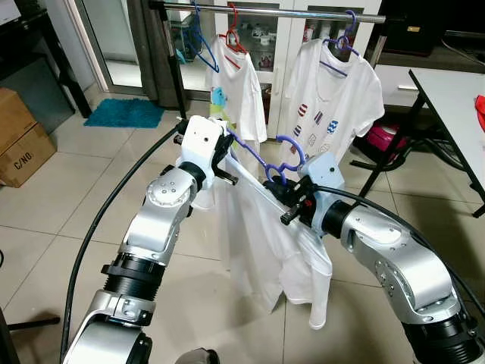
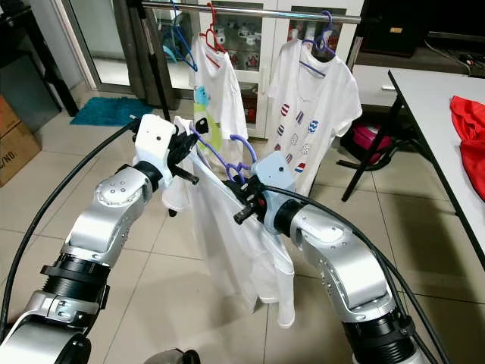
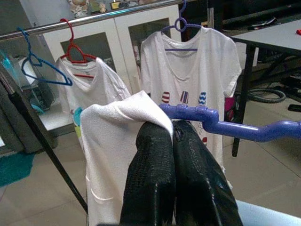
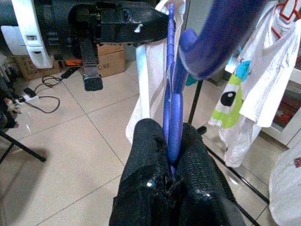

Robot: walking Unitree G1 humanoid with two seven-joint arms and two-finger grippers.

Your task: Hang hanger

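In the left eye view, a white surface (image 1: 455, 98) sits at 3 o'clock on tiled floor (image 1: 68, 197), with a clothes rail (image 1: 265, 9) at 12. The left wrist view shows the left hand (image 3: 173, 136) pinching the T-shirt (image 3: 113, 141) on the purple hanger (image 3: 225, 125). In the right wrist view, the right hand (image 4: 170, 141) pinches the hanger, whose hook is cut off.

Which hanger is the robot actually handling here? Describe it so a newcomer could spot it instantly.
Start at the metal clothes rail across the top, then drop to the two silver arms in front of it. Between the left gripper and right gripper is a purple hanger carrying a plain white shirt, the one hanger off the rail.
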